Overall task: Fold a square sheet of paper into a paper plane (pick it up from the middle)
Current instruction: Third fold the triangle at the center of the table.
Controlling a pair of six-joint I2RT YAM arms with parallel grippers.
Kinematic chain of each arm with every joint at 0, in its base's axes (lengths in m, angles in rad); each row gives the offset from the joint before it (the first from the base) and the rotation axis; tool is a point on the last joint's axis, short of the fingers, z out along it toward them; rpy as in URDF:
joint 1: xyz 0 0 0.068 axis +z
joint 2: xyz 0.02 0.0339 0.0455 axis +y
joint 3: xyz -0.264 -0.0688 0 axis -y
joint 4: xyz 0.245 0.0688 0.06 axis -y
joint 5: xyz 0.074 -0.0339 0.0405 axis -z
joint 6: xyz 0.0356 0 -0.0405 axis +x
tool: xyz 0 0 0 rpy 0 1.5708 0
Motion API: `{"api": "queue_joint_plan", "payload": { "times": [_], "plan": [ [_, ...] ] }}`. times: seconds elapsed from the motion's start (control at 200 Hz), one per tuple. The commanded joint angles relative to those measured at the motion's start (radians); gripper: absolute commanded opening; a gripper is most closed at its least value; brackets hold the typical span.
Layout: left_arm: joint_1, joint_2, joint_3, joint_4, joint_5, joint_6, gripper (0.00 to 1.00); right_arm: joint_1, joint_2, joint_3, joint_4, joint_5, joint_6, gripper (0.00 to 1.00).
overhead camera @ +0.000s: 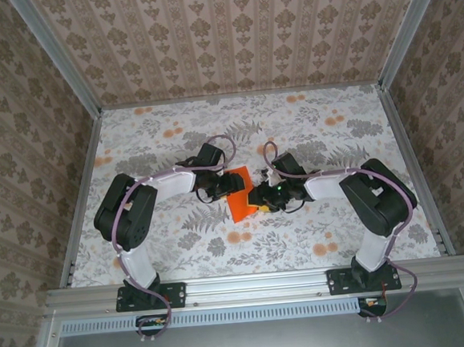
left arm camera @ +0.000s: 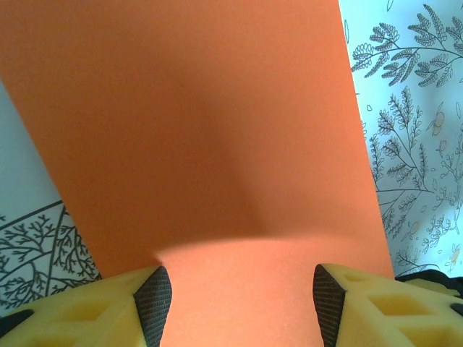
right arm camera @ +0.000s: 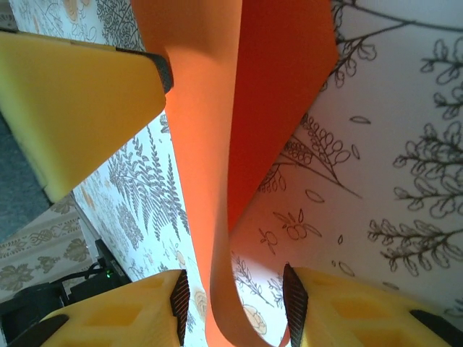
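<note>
The square sheet of paper [overhead camera: 239,207] is bright orange and sits bent and partly doubled over at the table's middle, between my two grippers. My left gripper [overhead camera: 217,192] meets it from the left. In the left wrist view the paper [left arm camera: 217,144] spans the wide gap of that gripper [left arm camera: 240,293], which is open. My right gripper [overhead camera: 259,197] comes in from the right. A curled strip of the paper [right arm camera: 206,217] stands free between its open fingers [right arm camera: 235,300], touching neither pad. One left fingertip [right arm camera: 163,72] rests against the paper's face. A paper plane is out of view.
The floral tablecloth [overhead camera: 309,135] covers the table, with patterned walls on three sides and a metal rail [overhead camera: 257,284] along the near edge. Both arms [overhead camera: 131,213] bend inward toward the middle.
</note>
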Motion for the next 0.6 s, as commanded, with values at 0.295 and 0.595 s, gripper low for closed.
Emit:
{"api": "queue_joint_plan", "payload": {
  "times": [0.295, 0.595],
  "plan": [
    [-0.003, 0.039, -0.013, -0.063, -0.038, -0.004, 0.59, -0.013, -0.004, -0.021, 0.074, -0.03, 0.016, 0.49],
    [-0.003, 0.037, -0.015, -0.062, -0.036, -0.004, 0.59, -0.014, 0.008, -0.019, 0.103, -0.024, 0.023, 0.5]
  ]
}}
